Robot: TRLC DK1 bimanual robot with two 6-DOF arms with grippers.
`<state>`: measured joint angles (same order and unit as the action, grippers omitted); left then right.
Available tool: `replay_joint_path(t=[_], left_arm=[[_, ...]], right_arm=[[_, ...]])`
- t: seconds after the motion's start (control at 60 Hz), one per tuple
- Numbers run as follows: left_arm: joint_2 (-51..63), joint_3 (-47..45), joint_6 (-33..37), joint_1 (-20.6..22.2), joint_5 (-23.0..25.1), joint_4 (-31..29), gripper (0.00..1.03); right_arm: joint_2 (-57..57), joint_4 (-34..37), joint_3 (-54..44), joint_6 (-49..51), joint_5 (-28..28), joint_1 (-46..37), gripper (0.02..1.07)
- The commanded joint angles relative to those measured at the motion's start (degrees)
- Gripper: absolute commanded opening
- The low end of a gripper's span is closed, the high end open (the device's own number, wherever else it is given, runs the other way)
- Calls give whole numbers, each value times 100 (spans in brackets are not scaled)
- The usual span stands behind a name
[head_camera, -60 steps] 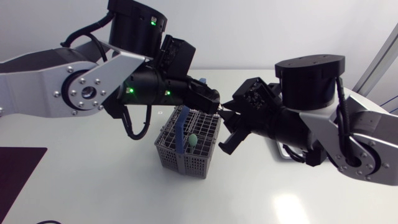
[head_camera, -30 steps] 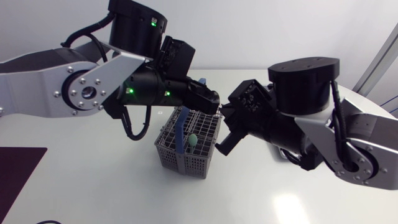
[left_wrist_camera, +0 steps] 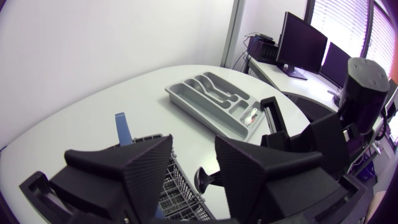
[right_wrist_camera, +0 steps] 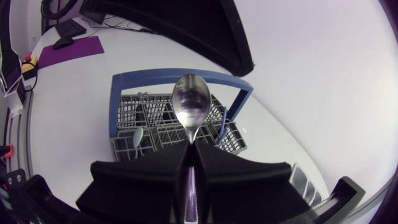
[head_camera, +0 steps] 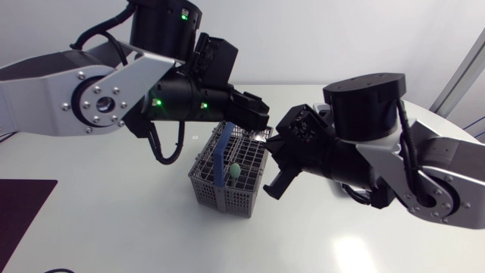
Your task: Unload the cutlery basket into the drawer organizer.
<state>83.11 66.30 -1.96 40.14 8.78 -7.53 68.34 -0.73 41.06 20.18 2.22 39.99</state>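
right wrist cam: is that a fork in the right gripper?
No, the right gripper is shut on a spoon, whose rounded bowl stands out ahead of the fingertips.

- Spoon [right_wrist_camera: 189, 109]: polished metal, mirror-bright bowl.
- Cutlery basket [head_camera: 208, 191], frame centre: grey plastic mesh, matt.
- Basket handle [head_camera: 220, 155]: blue plastic, smooth.
- Drawer organizer [left_wrist_camera: 199, 115]: grey moulded plastic, smooth, dull sheen.
- Right gripper [right_wrist_camera: 189, 149], left gripper [left_wrist_camera: 194, 168]: matt black, faintly grainy.
- Left arm link [head_camera: 45, 83], upper left: silver-grey metal, satin.
- Table [head_camera: 114, 227]: white, smooth, faint gloss.
- Mat [head_camera: 23, 205], lower left: dark purple, matt.
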Motion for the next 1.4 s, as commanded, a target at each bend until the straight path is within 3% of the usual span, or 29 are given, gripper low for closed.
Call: replay_joint_path(t=[0.0,0.133,0.367,0.6,0.783,1.1,1.3,1.383], left_arm=[[39,208,-165,-112,37,50,75],[-93,225,-138,-296,37,32,78],[-278,111,248,-586,151,-126,82],[-357,58,1347,-630,362,-548,82],[-322,102,2006,-604,397,-811,82],[-67,260,2718,-454,397,-1163,82],[74,392,2964,-393,397,-1339,82],[126,436,3105,-367,397,-1444,82]], right_arm=[[-48,135,34,135,-187,-228,8],[-268,346,-124,451,-705,-764,8],[-602,917,-318,1436,-2410,-2566,8],[-549,1866,-221,3070,-3966,-4482,8],[-84,2684,-10,4608,-4652,-5546,8],[1331,4081,816,7307,-4889,-6785,8],[2536,5162,1739,8854,-4608,-7321,8],[2887,5206,1950,9240,-4335,-7409,8]])
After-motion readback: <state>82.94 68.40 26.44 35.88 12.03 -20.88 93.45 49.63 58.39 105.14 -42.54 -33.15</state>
